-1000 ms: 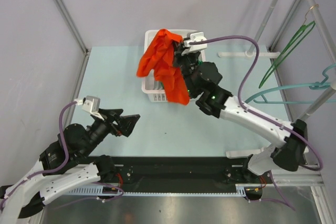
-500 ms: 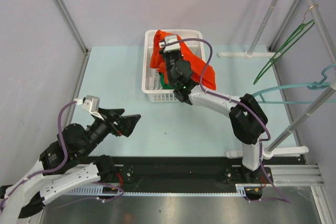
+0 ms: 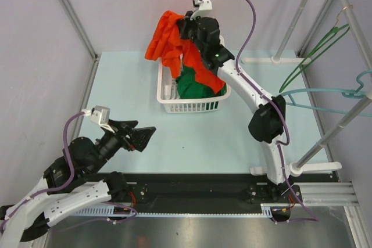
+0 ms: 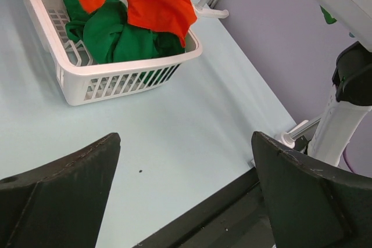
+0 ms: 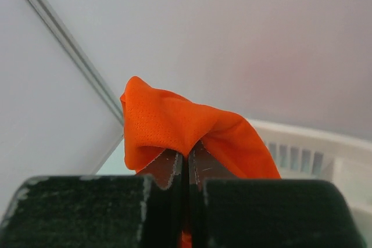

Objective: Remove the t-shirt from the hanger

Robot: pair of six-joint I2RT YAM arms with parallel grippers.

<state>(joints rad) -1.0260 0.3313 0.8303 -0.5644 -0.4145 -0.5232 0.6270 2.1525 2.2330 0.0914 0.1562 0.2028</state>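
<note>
An orange t-shirt (image 3: pixel 164 42) hangs bunched above the back of a white basket (image 3: pixel 192 107), its lower end trailing into it. My right gripper (image 3: pixel 183 29) is shut on a fold of that shirt (image 5: pixel 174 123), and in the right wrist view the cloth drapes over the closed right gripper (image 5: pixel 188 164). No hanger touches the shirt. A green hanger (image 3: pixel 314 56) and a teal hanger (image 3: pixel 325 94) hang bare on the rack at the right. My left gripper (image 3: pixel 146 137) hovers near the front left, open and holding nothing (image 4: pixel 185 143).
A green garment (image 3: pixel 195 85) lies crumpled inside the basket (image 4: pixel 133 68). The rack's white feet (image 3: pixel 273 60) rest on the pale blue table at the back right and front right. Metal frame posts stand along both sides.
My right arm has swung the orange t-shirt toward the back left, uncovering the green garment in the basket. The left arm has not moved.
</note>
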